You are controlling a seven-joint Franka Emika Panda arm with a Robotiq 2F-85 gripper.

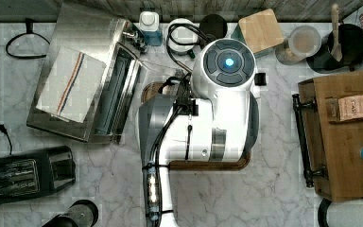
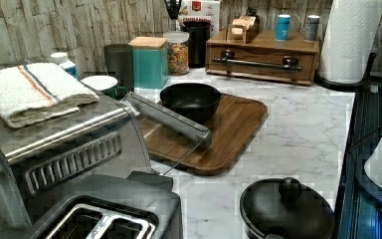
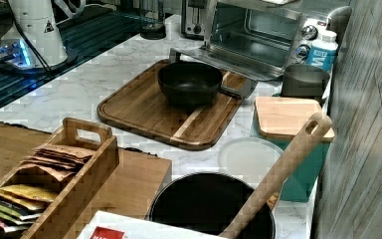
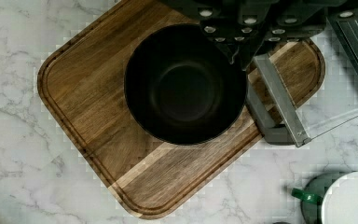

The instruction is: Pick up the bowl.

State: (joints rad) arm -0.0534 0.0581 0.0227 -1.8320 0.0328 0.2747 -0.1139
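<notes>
The round black bowl [image 4: 185, 84] stands upright on a wooden cutting board [image 4: 88, 93], towards the end nearest the toaster oven. It is also seen in the left view [image 2: 190, 99] and the right view [image 3: 190, 82]. Its inside holds nothing. My gripper [image 4: 240, 46] hangs above the board, over the bowl's rim on the oven side and well clear of it. In the top view the white arm [image 1: 217, 109] covers the board's middle, hiding the bowl beneath it.
The toaster oven's open glass door [image 4: 279, 107] lies just beside the bowl. A dark grey cup [image 3: 304, 79], a teal canister [image 3: 291, 117] and a black vessel with a wooden spoon [image 3: 209, 204] stand behind the board. A lidded coffee press sits on the marble counter.
</notes>
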